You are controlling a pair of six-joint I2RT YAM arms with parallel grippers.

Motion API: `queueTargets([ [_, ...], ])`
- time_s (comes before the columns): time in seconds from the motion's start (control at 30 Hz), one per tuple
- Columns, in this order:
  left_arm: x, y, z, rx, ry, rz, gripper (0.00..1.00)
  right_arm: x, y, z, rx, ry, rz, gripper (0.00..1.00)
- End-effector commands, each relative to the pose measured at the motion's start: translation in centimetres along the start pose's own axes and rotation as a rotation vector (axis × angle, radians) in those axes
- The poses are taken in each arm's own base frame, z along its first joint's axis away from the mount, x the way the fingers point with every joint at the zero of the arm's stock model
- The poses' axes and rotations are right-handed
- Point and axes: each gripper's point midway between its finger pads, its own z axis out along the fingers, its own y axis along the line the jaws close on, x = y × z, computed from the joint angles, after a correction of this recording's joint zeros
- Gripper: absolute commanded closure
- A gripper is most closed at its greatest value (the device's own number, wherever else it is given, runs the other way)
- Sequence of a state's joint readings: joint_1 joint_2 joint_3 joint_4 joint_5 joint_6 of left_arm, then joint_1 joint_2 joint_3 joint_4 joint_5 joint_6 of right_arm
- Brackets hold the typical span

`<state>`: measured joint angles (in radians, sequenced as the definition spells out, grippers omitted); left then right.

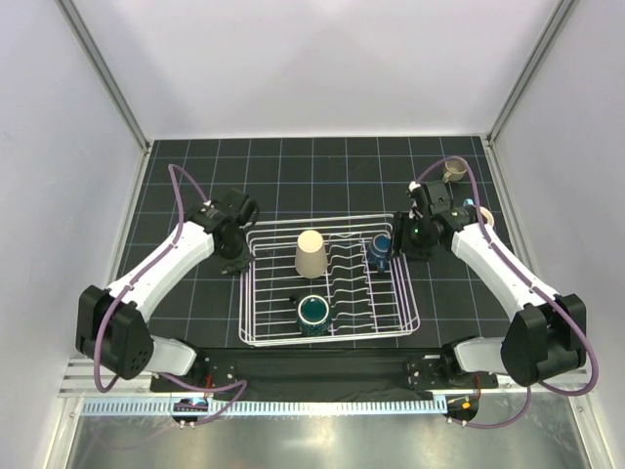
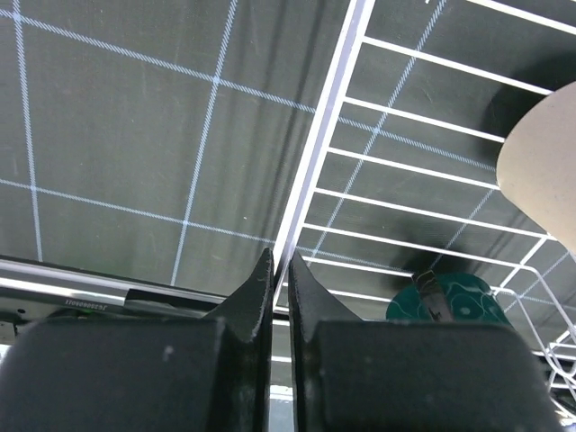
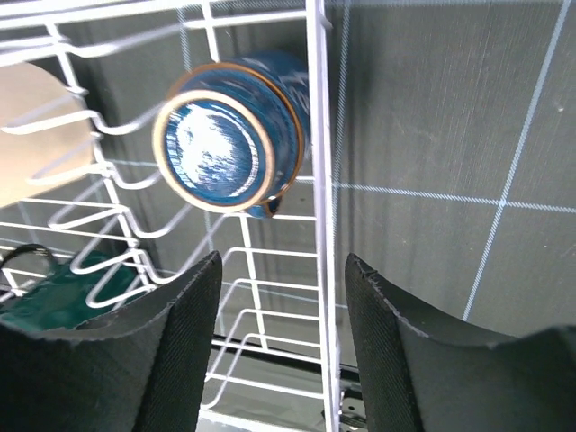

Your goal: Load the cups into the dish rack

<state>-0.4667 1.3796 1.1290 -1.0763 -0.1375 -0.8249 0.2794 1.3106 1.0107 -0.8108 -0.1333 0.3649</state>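
Note:
The white wire dish rack sits mid-table. Inside it a beige handleless cup stands upside down, a dark teal mug stands near the front, and a blue mug stands upside down among the dividers. A small tan mug stands outside at the far right. My left gripper is shut and empty beside the rack's left rim. My right gripper is open over the right rim, holding nothing, the blue mug just beyond its fingers.
Another light cup peeks out beside my right forearm on the black gridded mat. White walls close in the back and both sides. The wrist views also catch the beige cup and teal mug.

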Motion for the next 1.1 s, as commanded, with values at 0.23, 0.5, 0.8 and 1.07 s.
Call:
queueTargets([
  [0.23, -3.8, -0.2, -1.6, 0.03, -0.167, -0.05, 0.36, -5.6, 1.6, -5.2, 0.004, -0.176, 0.031, 0.36],
  [0.5, -4.9, -0.8, -6.9, 0.15, -0.258, -0.033, 0.13, -11.5, -3.7, -8.0, 0.107, -0.309, 0.292, 0.36],
  [0.8, -4.4, -3.0, -13.4, 0.431, -0.344, 0.059, 0.19, -13.3, -14.2, -9.1, 0.293, -0.39, 0.58, 0.36],
  [1.07, -2.7, -3.2, -15.1, 0.528, -0.333, 0.079, 0.18, -11.8, -19.4, -7.3, 0.273, -0.358, 0.761, 0.25],
])
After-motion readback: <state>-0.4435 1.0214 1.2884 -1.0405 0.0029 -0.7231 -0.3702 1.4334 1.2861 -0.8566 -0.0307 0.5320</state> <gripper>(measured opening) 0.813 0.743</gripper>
